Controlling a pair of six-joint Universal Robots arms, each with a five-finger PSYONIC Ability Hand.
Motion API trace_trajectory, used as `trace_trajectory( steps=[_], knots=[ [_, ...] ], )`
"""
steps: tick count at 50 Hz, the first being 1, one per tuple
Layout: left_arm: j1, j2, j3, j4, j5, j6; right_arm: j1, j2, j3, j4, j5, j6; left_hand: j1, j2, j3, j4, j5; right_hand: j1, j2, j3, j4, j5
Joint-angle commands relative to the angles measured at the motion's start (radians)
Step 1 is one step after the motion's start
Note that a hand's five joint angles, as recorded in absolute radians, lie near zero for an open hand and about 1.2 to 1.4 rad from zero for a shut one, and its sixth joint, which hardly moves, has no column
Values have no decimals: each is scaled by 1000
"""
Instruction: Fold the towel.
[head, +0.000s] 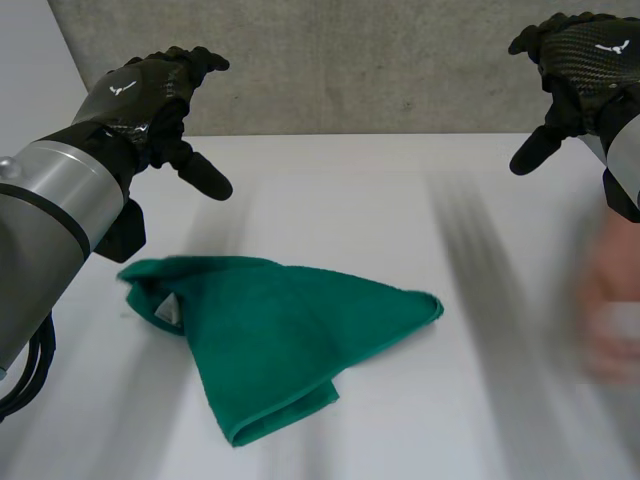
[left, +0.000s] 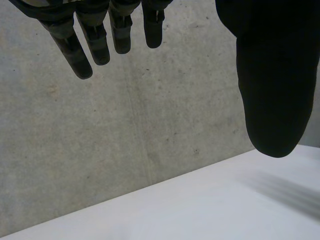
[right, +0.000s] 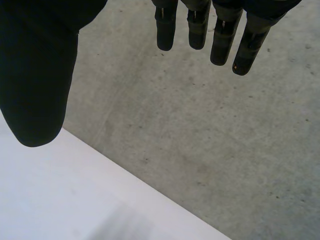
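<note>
White counter (head: 380, 200) carries a rumpled green towel (head: 270, 330), lower left; left hand (head: 145, 90) and right hand (head: 585, 55) hang in the upper corners, released and empty, presumably poised to begin.

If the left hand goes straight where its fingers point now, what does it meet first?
Likely the grey concrete wall behind the table, though depth is unclear. The left hand is raised with straight fingers; the green towel lies lower, outside that line.
</note>
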Motion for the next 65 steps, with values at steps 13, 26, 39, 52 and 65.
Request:
trace_trajectory(
  steps=[13, 26, 39, 52, 65],
  knots=[
    [2, -85, 22, 21, -1, 121, 73, 104, 27, 124, -163, -182, 0, -19, -23, -14, -32, -30, -45, -36, -57, -68],
    [28, -419, 66, 19, -9, 621, 154, 390, -8, 156, -152, -149, 29, 10, 6, 16, -2, -30, -45, -36, -57, -68],
    [88, -594, 88, 32, 2, 720, 143, 595, -47, -17, -139, -47, 583, 564, 560, 570, 551, 1190, 1174, 1183, 1163, 1151],
    [74, -501, 289, 294, -95, 642, 151, 503, -289, -229, 4, -50, 1206, 1187, 1183, 1193, 1175, 1192, 1176, 1186, 1165, 1153],
    [8, -193, 31, 415, -190, 407, 174, 234, -110, -493, -40, -75, 1206, 1187, 1183, 1193, 1175, 1192, 1176, 1186, 1165, 1153]
  ],
)
